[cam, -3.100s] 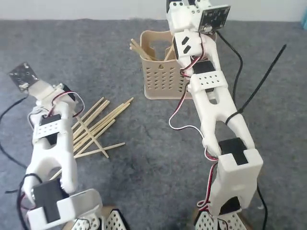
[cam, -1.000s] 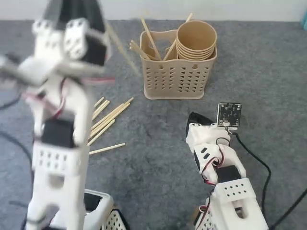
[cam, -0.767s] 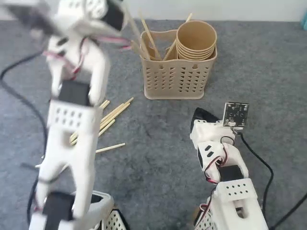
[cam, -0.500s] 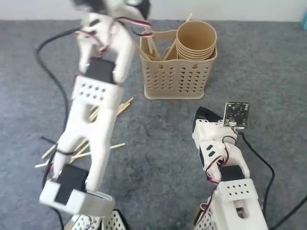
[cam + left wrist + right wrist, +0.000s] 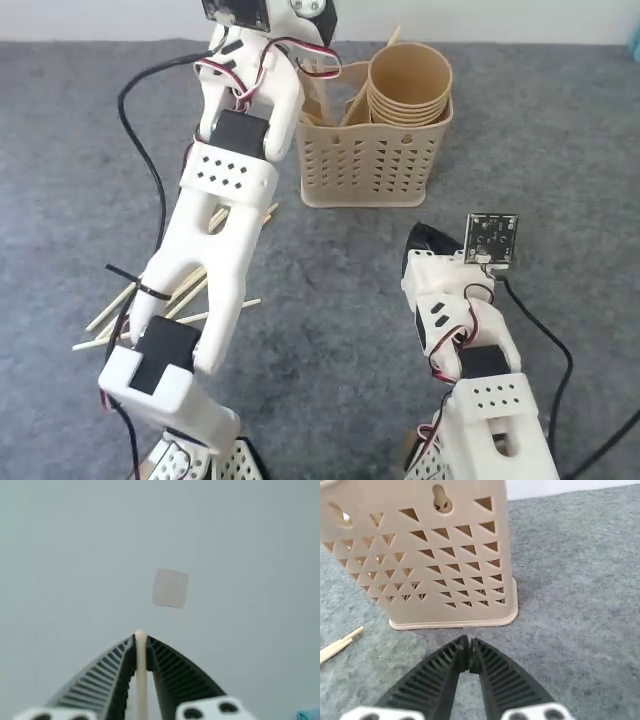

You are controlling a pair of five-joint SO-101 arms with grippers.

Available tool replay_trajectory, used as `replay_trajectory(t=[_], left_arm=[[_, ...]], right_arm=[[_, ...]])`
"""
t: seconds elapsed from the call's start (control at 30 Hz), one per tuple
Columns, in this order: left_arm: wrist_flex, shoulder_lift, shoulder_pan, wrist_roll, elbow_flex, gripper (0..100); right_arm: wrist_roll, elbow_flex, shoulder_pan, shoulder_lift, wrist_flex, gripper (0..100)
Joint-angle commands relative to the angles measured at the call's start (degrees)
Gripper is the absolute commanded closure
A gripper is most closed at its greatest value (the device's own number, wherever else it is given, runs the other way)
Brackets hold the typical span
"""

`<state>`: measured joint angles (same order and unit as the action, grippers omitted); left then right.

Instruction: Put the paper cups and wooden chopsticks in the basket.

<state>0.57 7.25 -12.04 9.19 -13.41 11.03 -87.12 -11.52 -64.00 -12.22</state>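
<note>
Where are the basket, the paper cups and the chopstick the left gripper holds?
basket (image 5: 370,165): high view, perforated front wall.
paper cups (image 5: 409,73): high view, inside of the top cup.
chopstick (image 5: 141,680): left wrist view, shaft between the jaws.

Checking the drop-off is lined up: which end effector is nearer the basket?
Right. The left end effector, shut on a chopstick, is lifted high; the right end effector is low, before the basket's front wall.
</note>
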Motion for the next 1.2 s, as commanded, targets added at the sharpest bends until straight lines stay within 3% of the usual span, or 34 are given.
replay_trajectory(t=[0.0, 0.1, 0.3, 0.5, 0.77, 0.97, 1.07, 1.17], left_arm=[[2.46, -1.58, -0.62, 0.09, -2.51, 85], [5.89, -1.58, -0.18, 3.78, -2.77, 77], [16.35, -8.70, 1.05, 3.96, -2.33, 77], [41.93, -23.56, 5.19, 3.60, -2.42, 77], [70.07, -36.66, 18.81, 2.64, -2.33, 77], [83.69, -34.64, 28.04, -13.98, 3.56, 77], [82.73, -33.76, 31.30, -23.82, 13.32, 77], [75.25, -33.85, 33.67, -30.15, 25.63, 79]], right_arm=[[-1.14, 0.26, 0.75, 0.04, 1.27, 99.0], [-1.14, 0.26, 0.84, 0.04, 1.27, 99.0], [-1.14, 0.26, 0.84, 0.13, 1.36, 99.0], [-1.14, 0.26, 0.75, 0.13, 1.36, 99.0], [-1.14, 0.26, 0.57, 0.22, 1.27, 99.0], [-1.14, 0.26, 0.57, -0.04, 0.75, 99.0], [-1.14, 0.26, 0.57, 0.04, 0.75, 99.0], [-1.14, 0.26, 0.48, 0.04, 0.75, 99.0]])
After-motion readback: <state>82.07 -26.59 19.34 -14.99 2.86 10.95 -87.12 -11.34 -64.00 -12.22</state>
